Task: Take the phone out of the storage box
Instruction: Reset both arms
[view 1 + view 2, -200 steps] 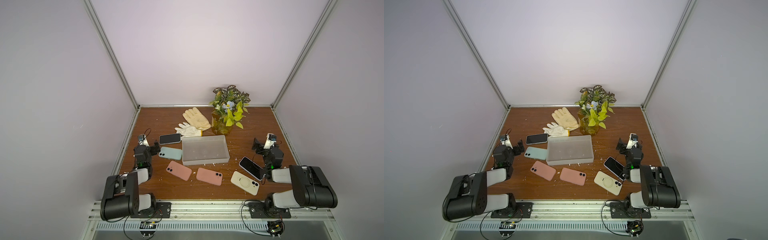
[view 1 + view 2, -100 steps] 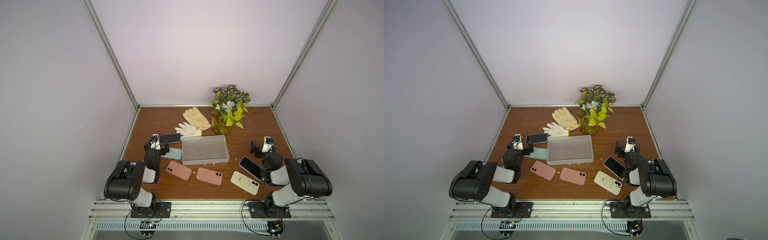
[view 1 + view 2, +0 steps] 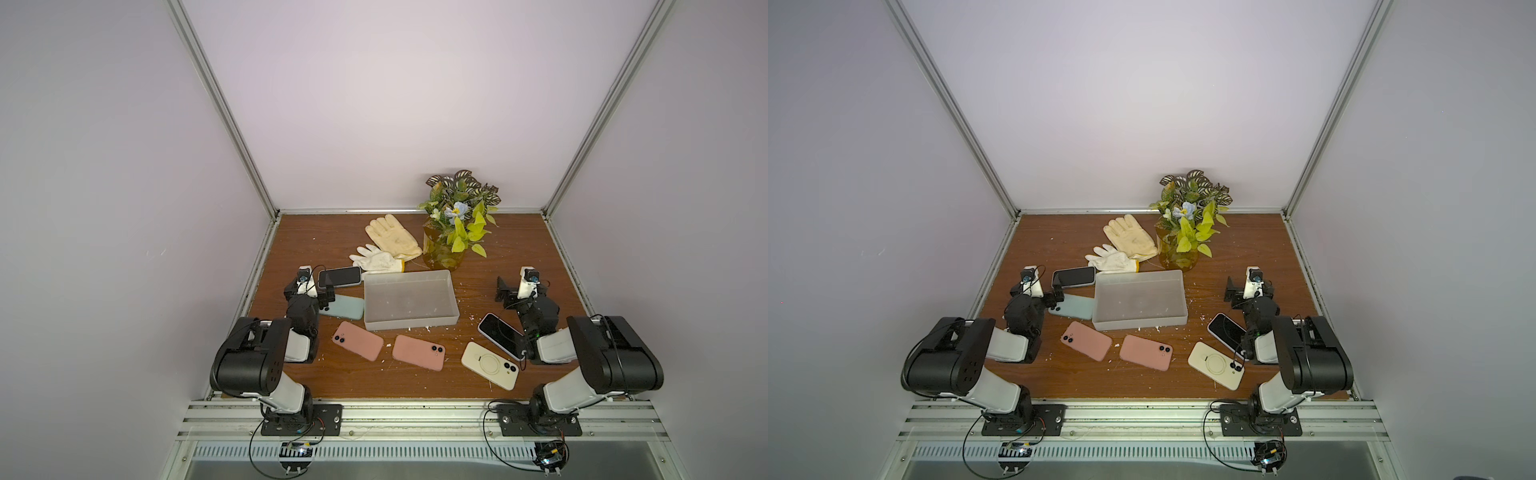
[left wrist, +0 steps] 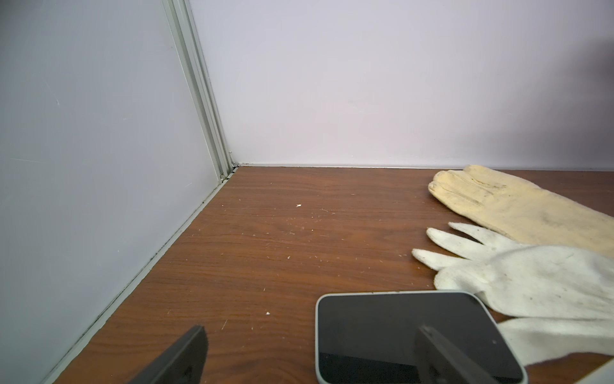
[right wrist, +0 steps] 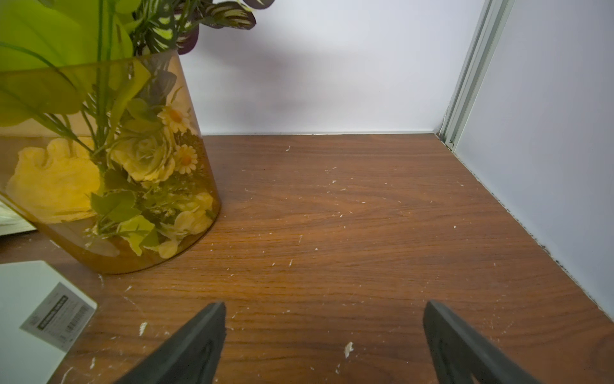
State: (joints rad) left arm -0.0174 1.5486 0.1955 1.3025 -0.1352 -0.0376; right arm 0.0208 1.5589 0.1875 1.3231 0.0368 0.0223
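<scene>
Storage box (image 3: 411, 329): centre of the bench (image 3: 519, 249), open top. Phones, all flat on the bench outside it: dark phone (image 3: 339, 277) and mint phone (image 3: 351, 307) by its left wall; left pink phone (image 3: 357, 340) and right pink phone (image 3: 418, 351) before its front wall; cream phone (image 3: 490, 365) and black-screened phone (image 3: 500, 336) toward the right edge. Left gripper (image 4: 311, 332): jaws spread, at the dark phone. Right gripper (image 5: 325, 309): jaws spread, near the right edge.

Cream glove (image 3: 390, 237) touching white glove (image 3: 376, 262); amber vase (image 3: 442, 255) of foliage just beside; wooden tabletop (image 3: 332, 232) crumb-strewn.
</scene>
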